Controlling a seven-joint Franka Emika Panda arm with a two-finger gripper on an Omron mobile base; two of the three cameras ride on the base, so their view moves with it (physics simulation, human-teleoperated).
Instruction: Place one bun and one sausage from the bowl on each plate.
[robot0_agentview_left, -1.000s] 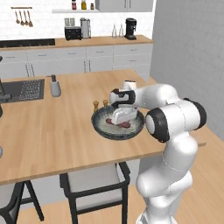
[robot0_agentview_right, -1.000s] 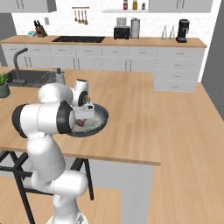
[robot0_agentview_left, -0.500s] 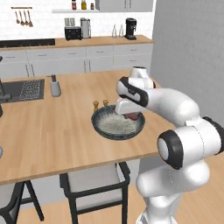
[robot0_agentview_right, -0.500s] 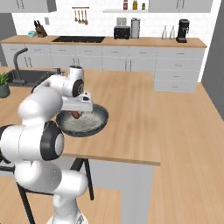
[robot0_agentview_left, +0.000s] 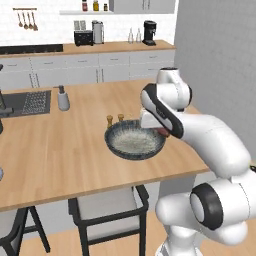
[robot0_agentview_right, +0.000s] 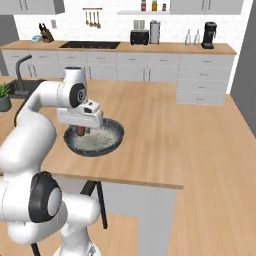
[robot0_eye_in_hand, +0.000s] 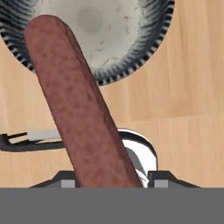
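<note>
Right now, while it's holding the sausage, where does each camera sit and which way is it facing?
Left base view: behind the arm's left, facing forward over the counter at the bowl; arm rises lower right.
Right base view: behind its right, facing the same bowl; arm rises lower left, gripper above the bowl's edge.
Hand view: on the hand, facing down along the sausage at bowl and counter.
Both base views share bowl, arm, and back cabinets.

The wooden counter (robot0_agentview_left: 60, 150) is viewed from behind the arm in both base views, forward and down at middle range: from the left side in one, from the right in the other. The dark bowl (robot0_agentview_left: 135, 141) and the back wall cabinets (robot0_agentview_right: 150, 65) are shared by both. In the hand view, the same bowl (robot0_eye_in_hand: 109, 39) is seen from close above, looking straight down.
</note>
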